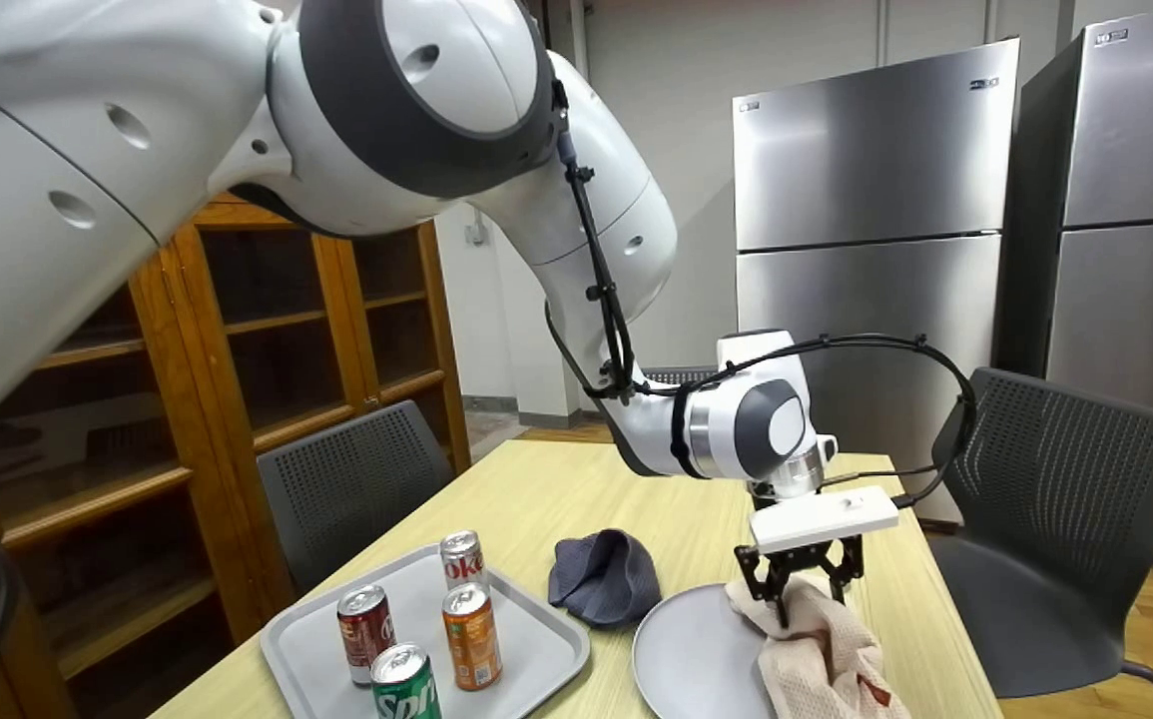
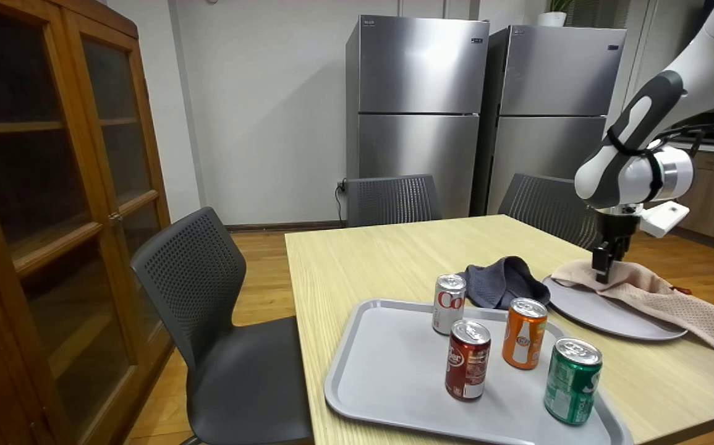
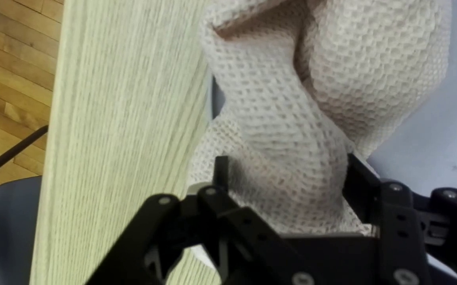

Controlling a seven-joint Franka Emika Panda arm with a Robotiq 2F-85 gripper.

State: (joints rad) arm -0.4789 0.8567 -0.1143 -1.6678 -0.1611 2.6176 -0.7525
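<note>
Left to right in an exterior view: a chair (image 1: pixel 361 489) stands beside the left edge of the table (image 1: pixel 526 489). Next comes the tray (image 1: pixel 411 584), bearing a red can (image 1: pixel 366 631), a green can (image 1: pixel 406 689), a silver can (image 1: pixel 462 559) and an orange can (image 1: pixel 472 641), all upright. A dark cloth (image 1: pixel 601 579) lies in the gap between the tray and the plate (image 1: pixel 686 654). The pink cloth (image 1: pixel 821 669) lies across the plate's right side. Over it stands the gripper (image 3: pixel 289 174), its fingers parted to either side of a fold, unclamped. The wrist view shows a strip of tabletop between plate and table edge; beyond is a further chair (image 3: pixel 8 229).

In both exterior views, the pink cloth's long axis slopes from upper left to lower right, its lower end passing the plate's rim. Whether the fingertips touch the fold is hard to make out. Beneath the cloth, part of the plate is hidden.
</note>
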